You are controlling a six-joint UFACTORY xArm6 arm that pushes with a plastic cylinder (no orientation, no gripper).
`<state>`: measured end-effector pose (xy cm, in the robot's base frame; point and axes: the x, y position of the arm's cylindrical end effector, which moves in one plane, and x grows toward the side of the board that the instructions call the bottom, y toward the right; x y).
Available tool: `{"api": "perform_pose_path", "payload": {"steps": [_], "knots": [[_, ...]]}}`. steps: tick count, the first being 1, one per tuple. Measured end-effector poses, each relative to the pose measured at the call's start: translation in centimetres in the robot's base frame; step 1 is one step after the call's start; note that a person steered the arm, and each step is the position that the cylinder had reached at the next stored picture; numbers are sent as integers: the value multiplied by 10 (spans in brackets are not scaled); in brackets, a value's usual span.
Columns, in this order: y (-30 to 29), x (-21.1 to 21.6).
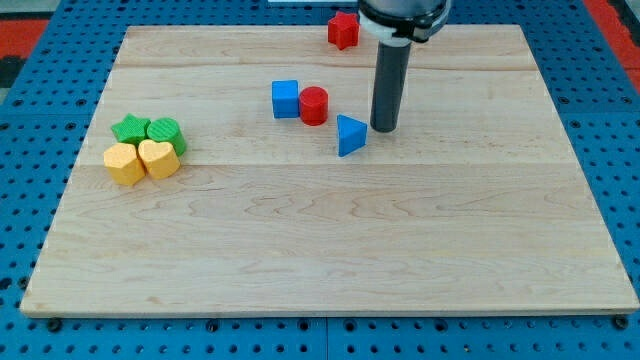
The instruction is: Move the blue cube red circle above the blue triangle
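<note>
- The small blue cube (286, 99) and the red cylinder-shaped circle block (314, 105) are seen touching, up and to the view's left of the blue triangular block (350, 136).
- My tip (384, 128), a bare rod tool with nothing to clamp, is set just beside the triangle's right, so the pair lies leftward across it on the pale wooden bench (330, 250).

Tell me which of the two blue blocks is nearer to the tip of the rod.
The blue triangle is nearer: it lies just to the view's left of my tip. The blue cube is farther left, beyond the red circle.
</note>
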<state>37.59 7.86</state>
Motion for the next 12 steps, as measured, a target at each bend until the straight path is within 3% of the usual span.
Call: {"api": "perform_pose_path", "payload": {"steps": [1, 3, 4, 5, 8, 10, 12], "knots": [[-4, -38], [-114, -88], [-189, -90], [-228, -65], [-122, -41], [-118, -57], [-75, -66]]}}
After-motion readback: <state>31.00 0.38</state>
